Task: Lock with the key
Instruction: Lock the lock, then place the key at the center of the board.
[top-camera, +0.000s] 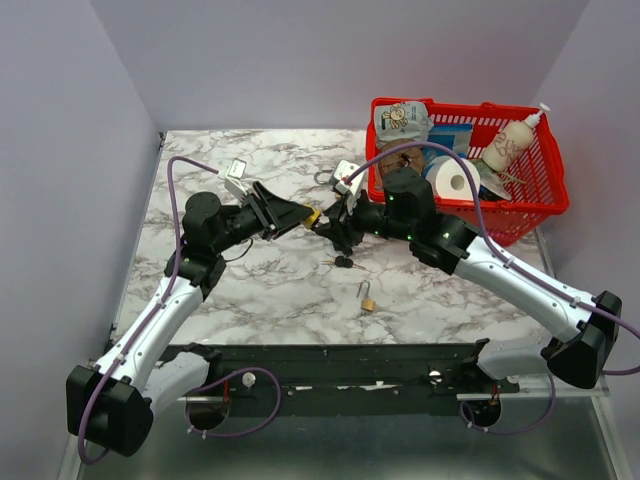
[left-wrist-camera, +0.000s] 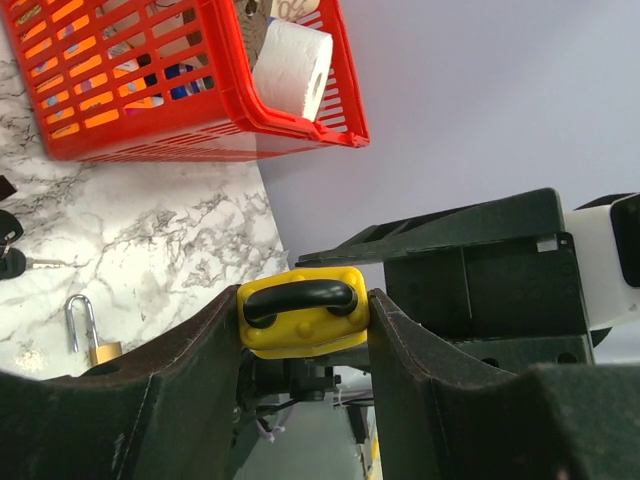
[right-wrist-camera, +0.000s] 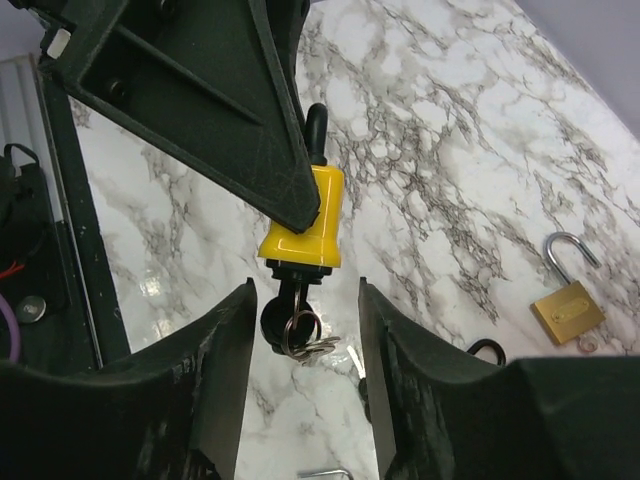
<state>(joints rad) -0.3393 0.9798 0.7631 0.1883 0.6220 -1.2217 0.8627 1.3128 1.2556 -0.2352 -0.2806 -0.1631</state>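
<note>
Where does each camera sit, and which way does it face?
Top external: above and behind, looking down on the table; both arms show.
Left wrist: on the left gripper, facing the yellow padlock clamped between its fingers.
Right wrist: on the right gripper, facing the key between its fingers.
Shared: both wrist views show the yellow padlock.

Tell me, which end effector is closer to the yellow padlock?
Left. The left end effector clamps the yellow padlock between its fingers. The right end effector is at its keyhole end, fingers open on either side of the key stuck in it.
</note>
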